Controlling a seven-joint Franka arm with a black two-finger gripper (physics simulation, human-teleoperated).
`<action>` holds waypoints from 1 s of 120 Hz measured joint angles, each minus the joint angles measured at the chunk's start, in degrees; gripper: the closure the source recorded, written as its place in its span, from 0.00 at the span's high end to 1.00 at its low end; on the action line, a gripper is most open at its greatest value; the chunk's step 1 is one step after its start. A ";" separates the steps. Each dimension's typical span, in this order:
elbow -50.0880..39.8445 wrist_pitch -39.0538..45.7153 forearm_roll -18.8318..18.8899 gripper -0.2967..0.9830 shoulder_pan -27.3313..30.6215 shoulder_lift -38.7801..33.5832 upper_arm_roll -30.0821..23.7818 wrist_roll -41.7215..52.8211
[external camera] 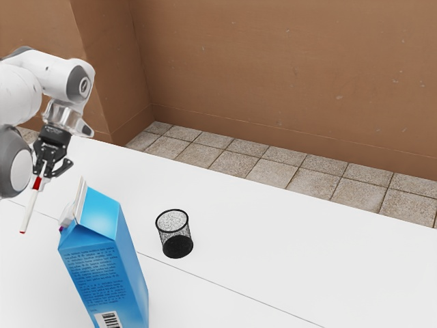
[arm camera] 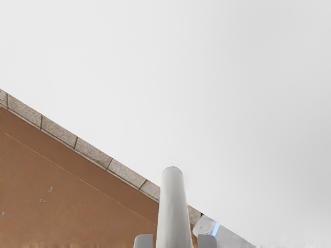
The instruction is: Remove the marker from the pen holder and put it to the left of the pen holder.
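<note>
"Tool [external camera: 45, 171] closed round the marker [external camera: 29, 213], which hangs tilted beneath it. How should it go down?"

"Gently. I'd level the marker close above the table [external camera: 273, 239], let its side touch, then release slowly so it can't roll. Mind the carton [external camera: 106, 263] near the tool."

"And the views?"

"Exterior: a red band [external camera: 37, 183] just under the tool, and the pen holder [external camera: 177, 245] well apart from it. Wrist: pads [arm camera: 207, 242] either side of the marker."
</note>
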 joint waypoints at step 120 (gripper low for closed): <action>-4.25 14.38 -4.34 0.74 -5.53 -27.08 -24.75 0.03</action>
